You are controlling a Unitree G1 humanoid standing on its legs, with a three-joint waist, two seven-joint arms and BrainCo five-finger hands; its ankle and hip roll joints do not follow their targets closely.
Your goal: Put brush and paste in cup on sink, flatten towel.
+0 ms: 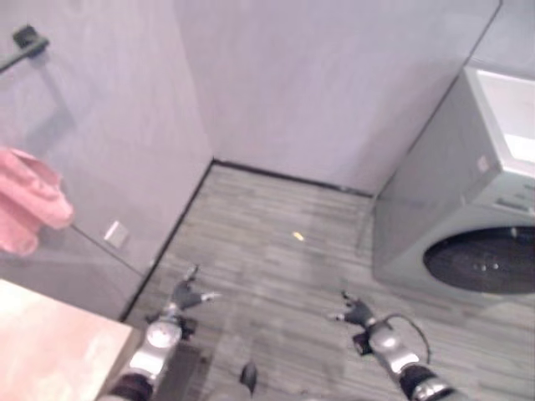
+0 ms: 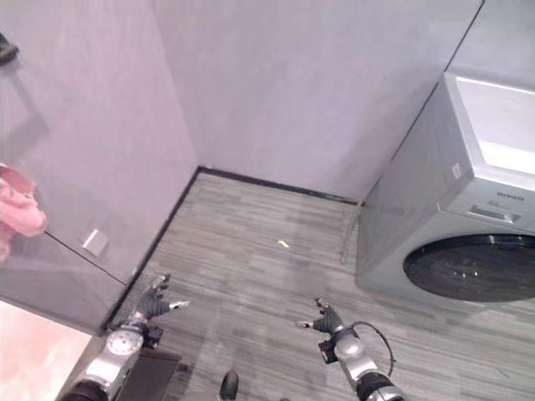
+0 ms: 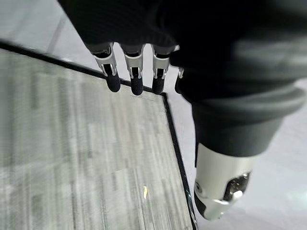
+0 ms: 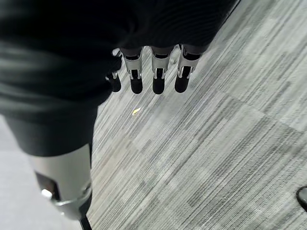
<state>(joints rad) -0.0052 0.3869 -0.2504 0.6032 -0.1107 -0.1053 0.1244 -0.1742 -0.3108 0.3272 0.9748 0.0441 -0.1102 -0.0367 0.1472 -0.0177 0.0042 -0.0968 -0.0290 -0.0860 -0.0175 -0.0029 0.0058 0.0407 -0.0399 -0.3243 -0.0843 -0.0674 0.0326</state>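
hands are hanging low over the grey striped floor (image 1: 276,276), nearest the camera: the left robot hand (image 1: 185,294) is showing near the dark skirting at the foot of the left wall, its fingers (image 3: 135,76) reaching out straight and relaxed, holding nothing. the right robot hand (image 1: 358,312) is hovering well apart from it toward the washing machine side, its fingers (image 4: 158,76) likewise hanging straight with nothing in them. a pale counter (image 1: 50,351) corner is lying at the lower left. a small yellow scrap (image 1: 298,236) is sitting on the floor farther out, between the two hands. higher up on the left, the pink towel (image 1: 29,200) is hanging bunched against the wall below a dark rail (image 1: 25,46). a grey washing machine (image 1: 468,192) is standing at the right, its dark round door (image 1: 485,261) facing the floor space. grey walls are meeting in a corner at the far end.
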